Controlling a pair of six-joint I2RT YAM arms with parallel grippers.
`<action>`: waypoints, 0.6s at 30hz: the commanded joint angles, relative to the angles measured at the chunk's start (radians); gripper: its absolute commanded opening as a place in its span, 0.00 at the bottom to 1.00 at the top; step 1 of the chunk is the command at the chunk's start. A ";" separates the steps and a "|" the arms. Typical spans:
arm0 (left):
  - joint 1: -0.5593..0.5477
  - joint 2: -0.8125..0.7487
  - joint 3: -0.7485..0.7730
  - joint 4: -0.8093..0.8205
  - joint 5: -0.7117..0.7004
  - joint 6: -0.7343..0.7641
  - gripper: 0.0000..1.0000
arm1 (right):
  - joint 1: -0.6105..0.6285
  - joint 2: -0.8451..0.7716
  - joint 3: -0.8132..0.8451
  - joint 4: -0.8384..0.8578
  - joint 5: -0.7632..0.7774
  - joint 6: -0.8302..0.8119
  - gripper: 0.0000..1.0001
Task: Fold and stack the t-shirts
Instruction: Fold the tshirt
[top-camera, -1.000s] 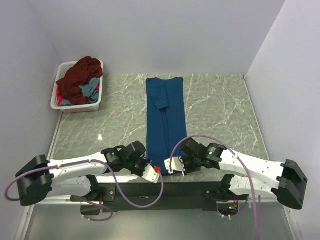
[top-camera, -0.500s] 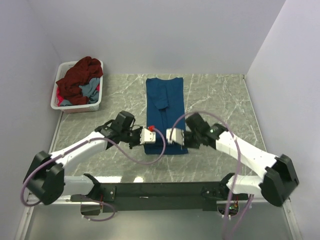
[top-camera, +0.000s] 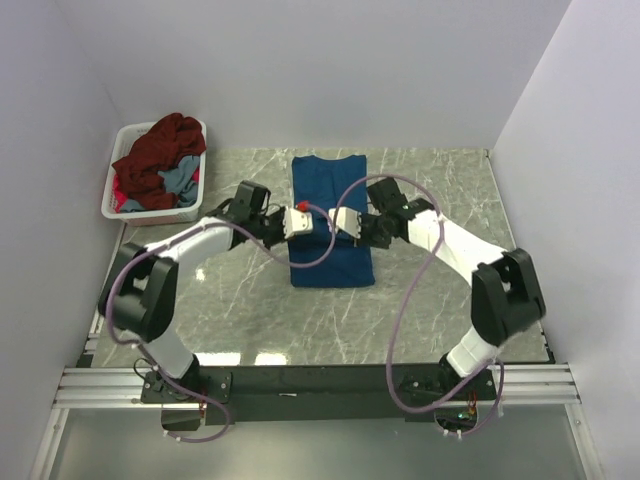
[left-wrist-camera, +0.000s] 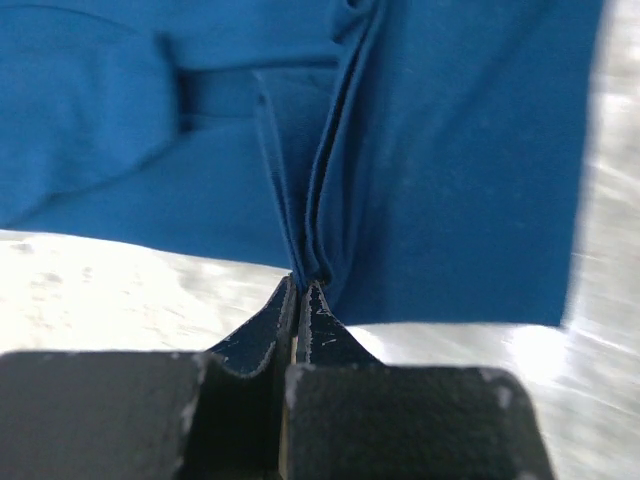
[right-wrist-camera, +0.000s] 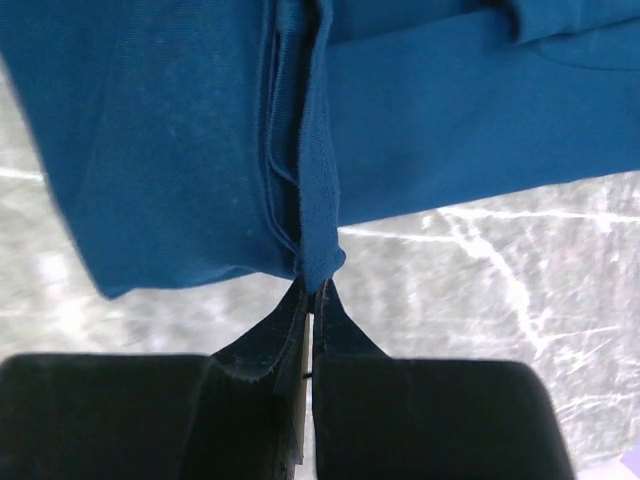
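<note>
A deep blue t-shirt (top-camera: 330, 262) lies in the middle of the marble table, folded into a narrow strip and doubled over on itself. My left gripper (top-camera: 300, 222) is shut on the left corner of its lifted hem, and my right gripper (top-camera: 343, 222) is shut on the right corner. In the left wrist view the blue cloth (left-wrist-camera: 450, 150) runs straight into the pinched tips of the gripper (left-wrist-camera: 300, 285). The right wrist view shows the cloth (right-wrist-camera: 170, 150) bunched in the gripper (right-wrist-camera: 313, 285). A dark maroon t-shirt (top-camera: 160, 150) and a grey-blue one (top-camera: 178, 182) lie heaped in the basket.
The white plastic basket (top-camera: 150, 214) stands at the table's far left corner against the wall. Grey marble table (top-camera: 431, 186) stretches to the right of the shirt. Both arms reach out over the table's middle, cables looping above them. Walls close in on three sides.
Both grippers have carried the shirt's near hem from the table's near edge toward the far side. The long blue strip has become a shorter, doubled one.
</note>
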 joint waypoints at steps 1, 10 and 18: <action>0.024 0.073 0.114 0.059 0.037 0.040 0.01 | -0.036 0.077 0.126 0.028 -0.013 -0.038 0.00; 0.050 0.243 0.259 0.113 -0.026 -0.009 0.37 | -0.067 0.242 0.244 0.072 0.065 -0.008 0.47; 0.085 0.098 0.157 0.132 -0.032 -0.120 0.61 | -0.117 0.116 0.242 -0.007 0.024 0.077 0.60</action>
